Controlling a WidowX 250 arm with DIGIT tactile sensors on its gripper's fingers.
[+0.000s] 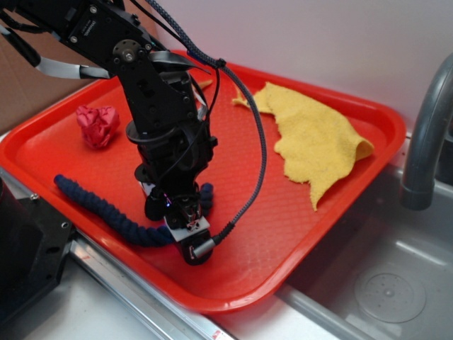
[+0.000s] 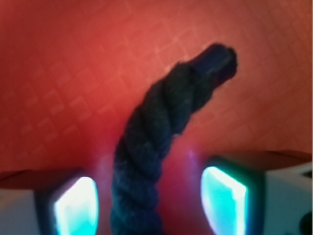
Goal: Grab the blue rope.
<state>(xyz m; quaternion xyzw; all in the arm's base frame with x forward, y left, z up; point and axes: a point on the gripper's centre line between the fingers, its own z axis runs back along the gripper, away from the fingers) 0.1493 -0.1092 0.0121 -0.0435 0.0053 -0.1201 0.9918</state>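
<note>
The blue rope (image 1: 106, 207) is a thick navy twisted cord lying curved along the near edge of the red tray (image 1: 311, 234). My gripper (image 1: 185, 225) is lowered onto its right part, hiding that stretch; one rope end shows beside it. In the wrist view the blue rope (image 2: 156, 147) runs up between my two glowing fingers (image 2: 76, 205), with red tray showing on both sides of it. The gripper (image 2: 151, 205) is open around the rope, the pads not touching it. The rope's blunt end points to the upper right.
A crumpled red paper ball (image 1: 98, 125) sits at the tray's left. A yellow cloth (image 1: 315, 138) lies at the back right. A grey faucet (image 1: 425, 142) and a metal sink (image 1: 382, 283) are to the right. The thin black cable (image 1: 248, 127) loops beside the arm.
</note>
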